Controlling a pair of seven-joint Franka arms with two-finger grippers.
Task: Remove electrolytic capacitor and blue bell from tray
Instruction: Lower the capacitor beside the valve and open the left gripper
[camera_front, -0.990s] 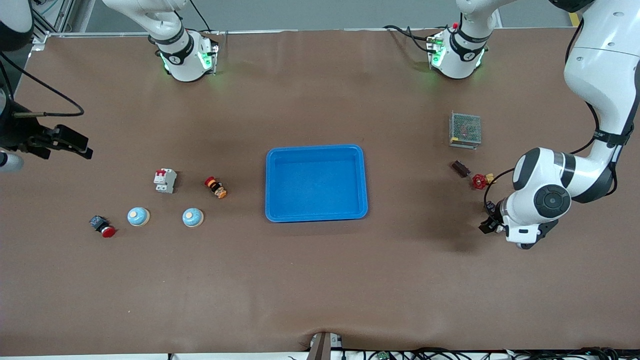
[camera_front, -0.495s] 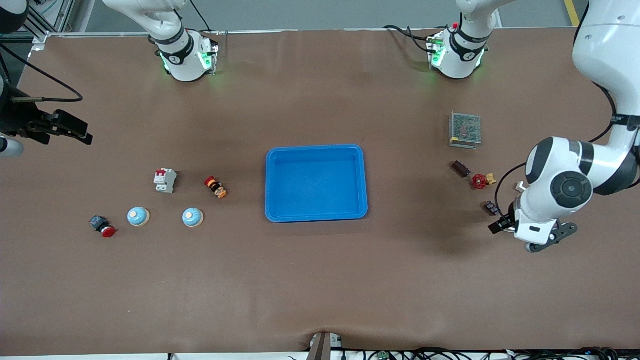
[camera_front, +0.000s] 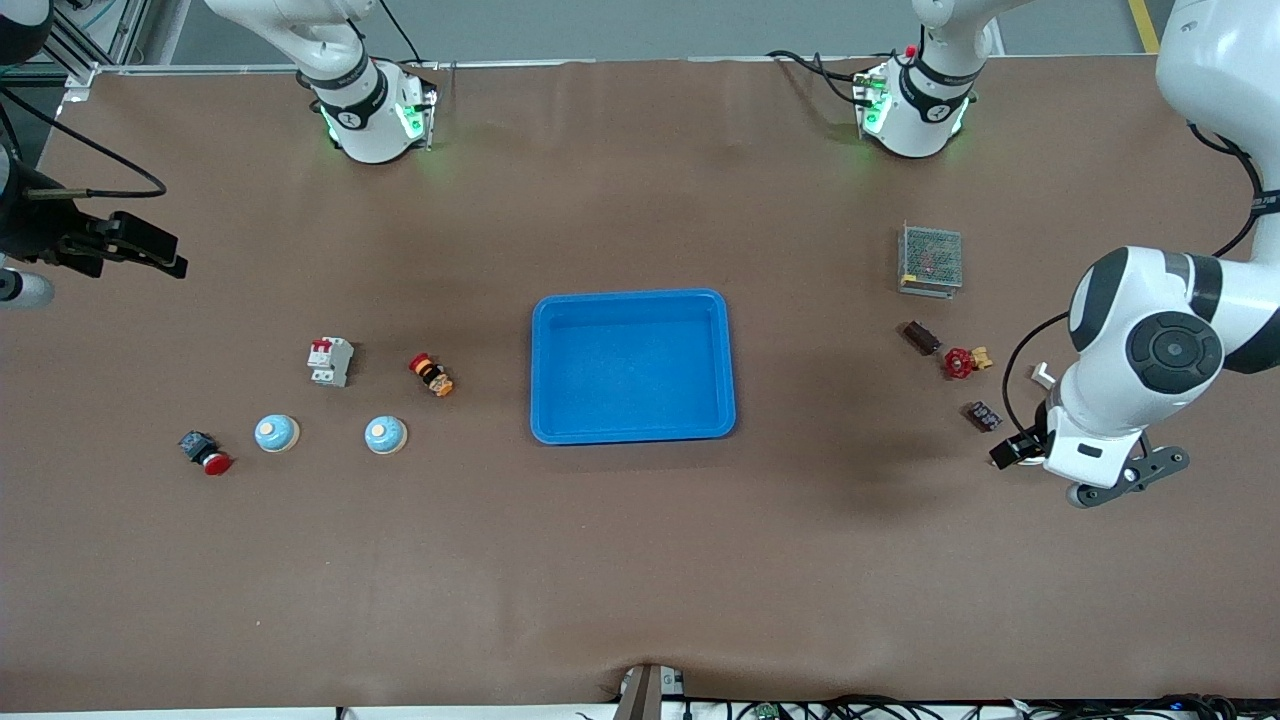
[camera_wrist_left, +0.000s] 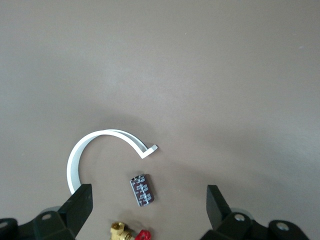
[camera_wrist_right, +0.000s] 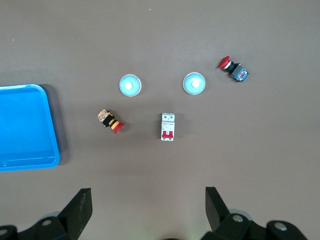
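Observation:
A small dark brown capacitor (camera_front: 983, 416) (camera_wrist_left: 142, 189) lies on the table, nearer to the front camera than the red-handled brass valve (camera_front: 962, 361). My left gripper (camera_front: 1010, 450) (camera_wrist_left: 148, 205) hangs open just beside it, and the capacitor shows between its spread fingers in the left wrist view. Two light-blue bells (camera_front: 276, 433) (camera_front: 385, 435) sit toward the right arm's end; they appear in the right wrist view as bell (camera_wrist_right: 194, 83) and bell (camera_wrist_right: 130, 85). My right gripper (camera_front: 165, 258) (camera_wrist_right: 148, 202) is open and empty, up over the table edge at that end.
A blue tray (camera_front: 548, 365) stands mid-table. A white circuit breaker (camera_front: 330, 361), an orange-black switch (camera_front: 432, 375) and a red push button (camera_front: 206, 452) lie round the bells. A second dark capacitor (camera_front: 921, 337), a mesh box (camera_front: 931, 259) and a white curved clip (camera_wrist_left: 95, 147) lie near the left gripper.
The left arm has swung toward its own end of the table, uncovering the capacitor. The right gripper has drifted a little toward the bases. Both grippers stayed open.

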